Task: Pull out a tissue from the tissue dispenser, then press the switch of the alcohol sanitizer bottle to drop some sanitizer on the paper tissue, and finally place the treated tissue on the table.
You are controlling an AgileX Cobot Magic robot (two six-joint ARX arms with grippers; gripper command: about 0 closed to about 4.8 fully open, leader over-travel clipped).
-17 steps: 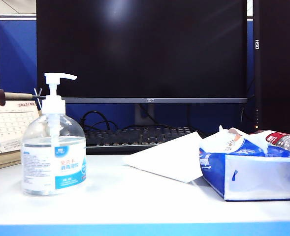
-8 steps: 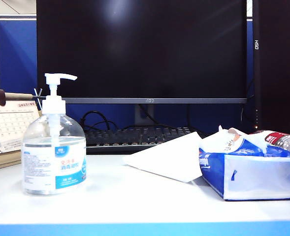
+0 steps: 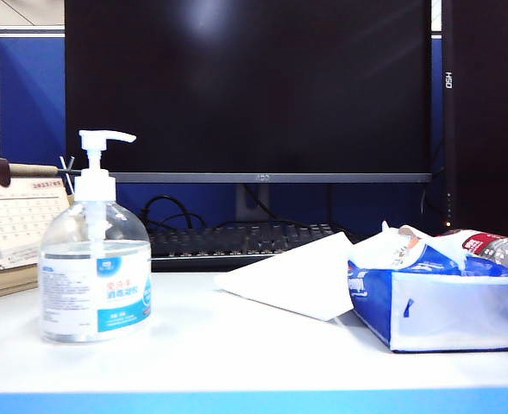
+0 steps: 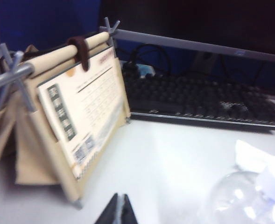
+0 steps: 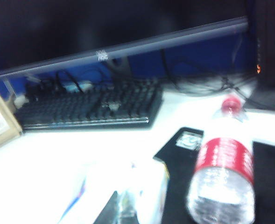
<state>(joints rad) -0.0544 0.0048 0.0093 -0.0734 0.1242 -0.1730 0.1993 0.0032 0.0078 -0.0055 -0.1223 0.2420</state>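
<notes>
The white tissue [image 3: 292,278] sticks up near the middle of the worktop [image 3: 236,354], touching the blue and white tissue dispenser [image 3: 443,297] by the right edge. The clear sanitizer bottle [image 3: 96,274] stands upright near the left edge, its white pump switch [image 3: 103,138] on top.

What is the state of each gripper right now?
Left gripper: closed, holding nothing, near the desk calendar.
Right gripper: closed, holding nothing, above the tissue dispenser.

Desk calendar [image 3: 12,228], keyboard [image 3: 241,240], monitor [image 3: 249,86], water bottle [image 5: 223,175]
</notes>
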